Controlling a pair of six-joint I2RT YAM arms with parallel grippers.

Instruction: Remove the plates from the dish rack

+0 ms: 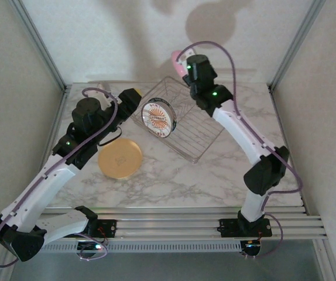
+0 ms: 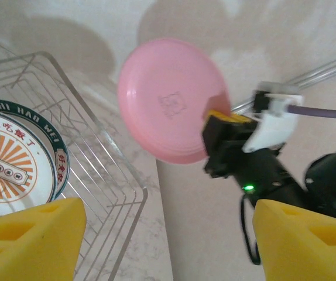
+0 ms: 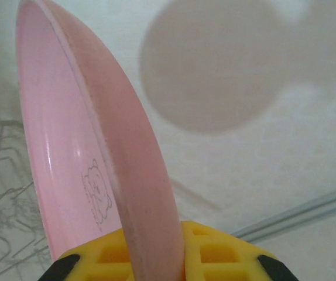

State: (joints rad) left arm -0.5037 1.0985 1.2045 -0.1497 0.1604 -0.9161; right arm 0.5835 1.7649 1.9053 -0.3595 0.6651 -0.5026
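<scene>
Rails at the near edge carry both arm bases, and beyond them a grey-veined marble table runs back to plain white walls framed by metal posts; a round shadow falls on the back wall. High over the far end, the right gripper is clamped on the rim of the pink plate, held on edge in the air, clear of the rack. In the right wrist view the plate's rim sits between the yellow fingers, its inner face bearing a small stamped figure. The left gripper hangs just beside the rack's left corner, its yellow fingers wide apart with nothing between them. From that wrist the pink plate shows face-on, pinched by the right gripper. The sunburst plate stands tilted in the rack, near its left side. The orange plate lies flat on the table, left of the rack and apart from it, close under the left arm.
</scene>
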